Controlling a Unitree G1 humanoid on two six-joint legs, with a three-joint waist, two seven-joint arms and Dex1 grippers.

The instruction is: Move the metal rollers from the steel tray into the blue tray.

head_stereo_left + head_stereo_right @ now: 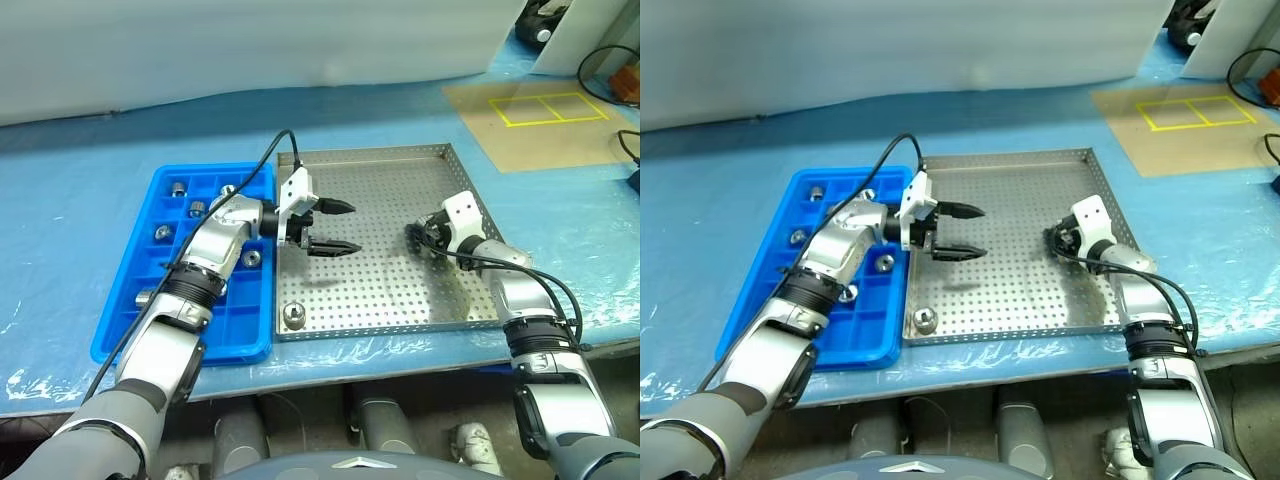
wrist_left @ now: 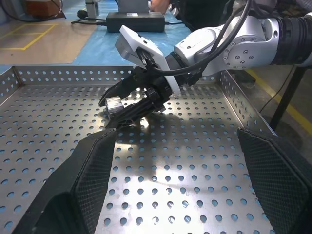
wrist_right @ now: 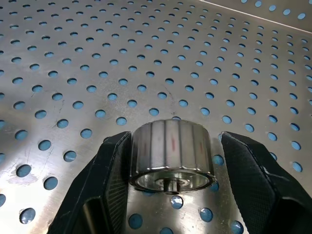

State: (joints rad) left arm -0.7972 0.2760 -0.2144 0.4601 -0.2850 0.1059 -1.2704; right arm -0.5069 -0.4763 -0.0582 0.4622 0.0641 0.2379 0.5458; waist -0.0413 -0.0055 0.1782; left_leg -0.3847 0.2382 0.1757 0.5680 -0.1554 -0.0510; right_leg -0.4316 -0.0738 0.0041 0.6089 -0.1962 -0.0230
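The steel tray (image 1: 385,295) lies mid-table with the blue tray (image 1: 235,335) against its left side. My right gripper (image 1: 418,238) hangs low over the steel tray's right part, part open around a metal roller (image 3: 170,155) that lies sideways between its fingertips (image 3: 109,185), on the perforated floor. My left gripper (image 1: 338,227) is open and empty over the steel tray's left part, pointing at the right gripper. Another roller (image 1: 293,314) stands in the steel tray's near left corner. Several rollers (image 1: 197,208) sit in the blue tray's compartments.
Blue film covers the table. A brown board with yellow square markings (image 1: 545,115) lies at the back right, beyond the steel tray. Black cables (image 1: 628,150) run along the right edge. The left arm's cable (image 1: 270,160) arcs over the blue tray.
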